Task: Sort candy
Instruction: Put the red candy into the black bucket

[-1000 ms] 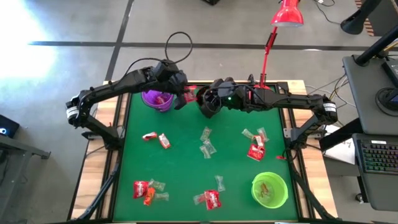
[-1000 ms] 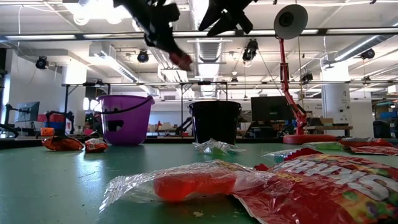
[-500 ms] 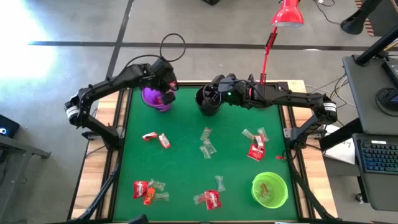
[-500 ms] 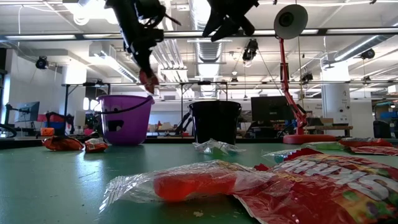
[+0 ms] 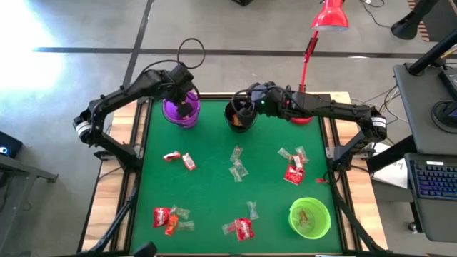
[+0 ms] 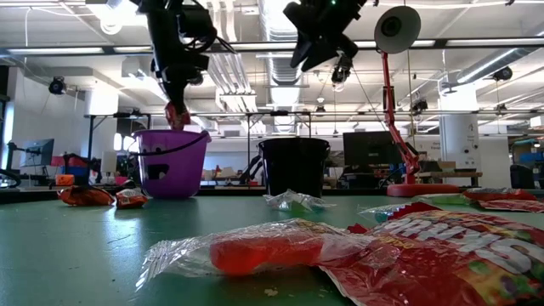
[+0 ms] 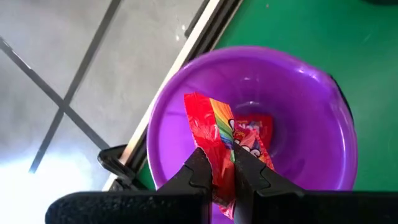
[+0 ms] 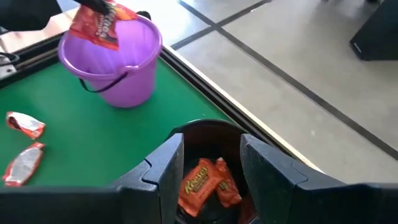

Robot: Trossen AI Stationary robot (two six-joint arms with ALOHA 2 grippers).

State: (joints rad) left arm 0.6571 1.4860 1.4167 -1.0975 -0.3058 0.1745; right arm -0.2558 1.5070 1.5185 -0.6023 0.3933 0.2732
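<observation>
My left gripper (image 7: 217, 163) is shut on a red candy (image 7: 214, 130) right above the open mouth of the purple cup (image 7: 311, 124), at the far left of the green table. Another red candy (image 7: 256, 134) lies on that cup's bottom. My right gripper (image 8: 211, 149) hangs open above the black cup (image 8: 205, 129), with nothing between its fingers; orange candy (image 8: 202, 180) lies inside that cup. In the high view, the left gripper (image 5: 187, 107) and the right gripper (image 5: 243, 107) each hang over their cup. Several more candies (image 5: 235, 164) lie loose on the mat. My left gripper pinches the red wrapper between its two fingers near one end (image 7: 222, 160). The fingers come from above, slanting steeply down. The rest of the wrapper sticks out past the fingertips over the purple cup's opening, clear of its rim and bottom (image 6: 177, 115).
A green cup (image 5: 310, 218) with candy in it stands at the near right corner. A red desk lamp (image 5: 314, 43) rises from the far right edge. Loose candies lie in clusters at the left (image 5: 178, 158), right (image 5: 293, 168) and near edge (image 5: 243, 227).
My left gripper has carried the red candy from beside the black cup toward the table's left, over the purple cup. It has tipped to point more steeply down and sunk a little, staying shut on the candy. My right gripper has shifted slightly above the black cup.
</observation>
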